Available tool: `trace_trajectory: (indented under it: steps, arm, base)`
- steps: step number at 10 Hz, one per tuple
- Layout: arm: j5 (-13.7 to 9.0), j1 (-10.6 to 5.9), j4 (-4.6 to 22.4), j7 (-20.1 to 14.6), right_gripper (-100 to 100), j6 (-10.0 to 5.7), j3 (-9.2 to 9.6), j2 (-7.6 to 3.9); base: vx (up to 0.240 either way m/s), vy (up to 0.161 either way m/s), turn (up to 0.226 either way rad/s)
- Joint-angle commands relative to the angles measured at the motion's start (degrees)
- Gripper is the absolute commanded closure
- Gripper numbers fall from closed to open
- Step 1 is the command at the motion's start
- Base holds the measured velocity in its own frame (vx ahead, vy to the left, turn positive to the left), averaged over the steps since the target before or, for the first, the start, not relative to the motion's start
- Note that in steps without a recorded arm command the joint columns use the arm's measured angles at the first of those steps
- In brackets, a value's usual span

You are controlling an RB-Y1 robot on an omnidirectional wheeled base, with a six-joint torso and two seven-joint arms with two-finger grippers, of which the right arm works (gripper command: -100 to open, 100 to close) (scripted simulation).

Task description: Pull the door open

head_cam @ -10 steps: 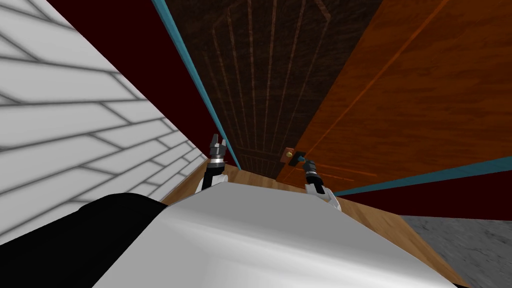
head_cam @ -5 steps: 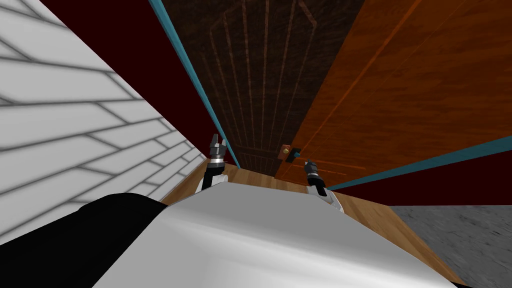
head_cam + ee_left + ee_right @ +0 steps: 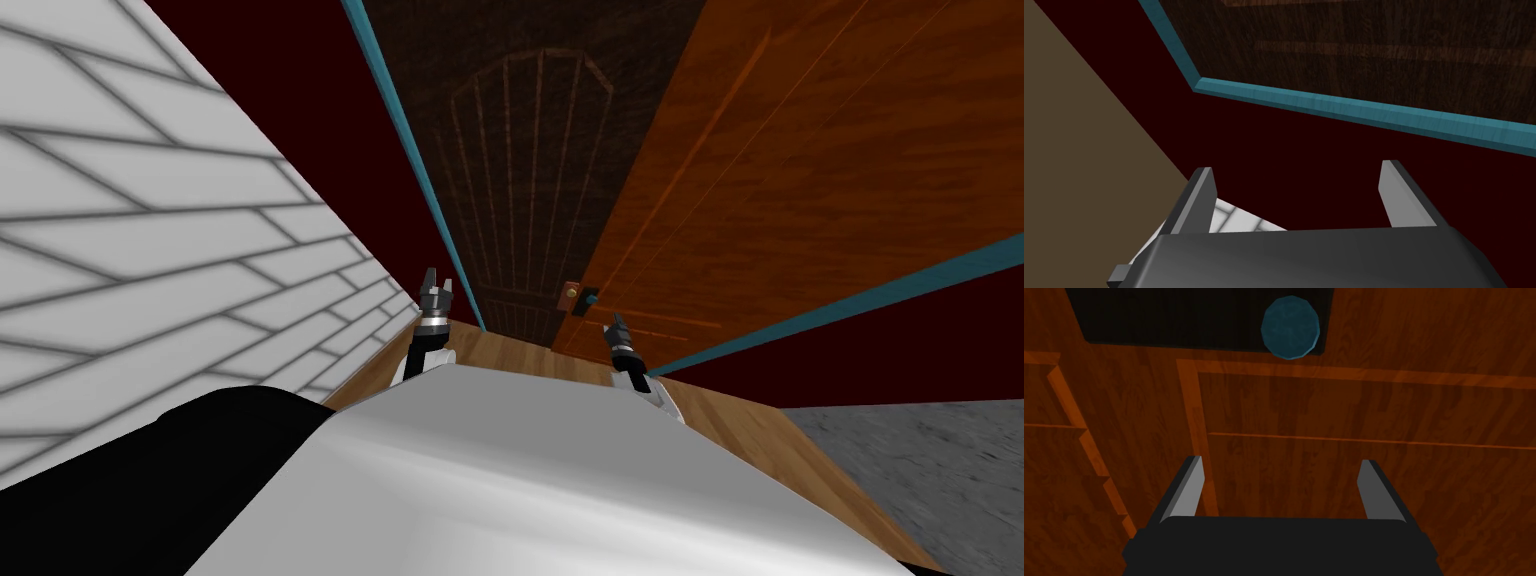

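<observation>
You hold the right claw (image 3: 617,323) spread and empty just beneath the teal knob (image 3: 591,296) at mid-frame on the orange door (image 3: 800,180), presumably poised to grip; left claw (image 3: 436,279) spread, idle.

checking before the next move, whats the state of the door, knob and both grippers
orange door: looks shut, flush with the dark brown panel
teal knob: free, not gripped
right gripper: open, empty, short of the knob
left gripper: open, empty, by the teal frame
</observation>
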Motion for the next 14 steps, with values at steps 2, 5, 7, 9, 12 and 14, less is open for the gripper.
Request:
trace_trajectory:
  steps: [2,5,7,9,12,14]
  arm:
    - [0.12,0.12,-0.95,-0.45,-100,-0.03,1.03,0.07]
    - [-0.32,1.23,0.50,-0.05,-100,0.38,-1.48,-0.80]
    - [-0.64,1.34,1.84,0.53,-100,0.57,-3.21,-1.17]
    - [-0.64,0.71,2.06,0.76,-100,0.47,-3.08,-0.91]
    - [-0.42,-1.10,1.74,0.97,-100,0.08,-1.52,0.05]
    - [-0.20,-2.46,1.29,1.02,-100,-0.24,-0.09,0.82]
  base:
    - [-0.116,0.075,0.073]
    - [-0.004,-0.050,-0.122]
    - [0.079,-0.079,-0.091]
    - [0.174,-0.034,0.033]
    - [0.200,0.000,0.111]
    - [0.214,0.083,0.150]
